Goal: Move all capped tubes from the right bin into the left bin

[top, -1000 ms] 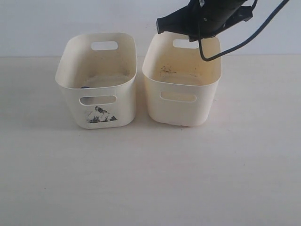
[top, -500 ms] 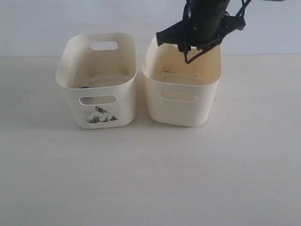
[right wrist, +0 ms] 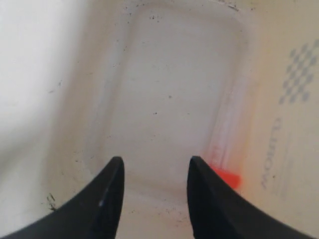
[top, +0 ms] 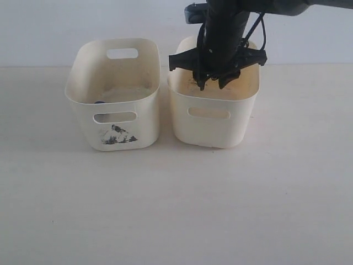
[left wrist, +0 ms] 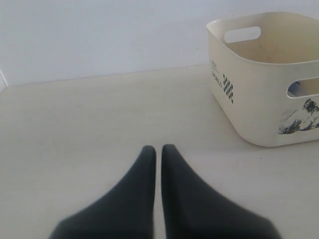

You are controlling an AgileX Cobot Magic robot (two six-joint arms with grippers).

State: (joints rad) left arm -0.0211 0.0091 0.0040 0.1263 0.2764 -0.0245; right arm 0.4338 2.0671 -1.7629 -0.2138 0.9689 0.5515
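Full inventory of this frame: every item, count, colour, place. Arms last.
left bin: 1, cream with a black mountain print, on the table beside the right bin
right bin: 1, cream with a plain front, on the table
orange-red capped tube: 1, whitish body, blurred, lying along a wall inside the right bin
dark blue item: 1, inside the left bin behind its front rim, too small to identify
table: 1, off-white, under both bins
wall: 1, pale, behind the table
left end effector: 1, black, shut, over bare table apart from the left bin
right end effector: 1, black, open, empty, reaching down into the right bin
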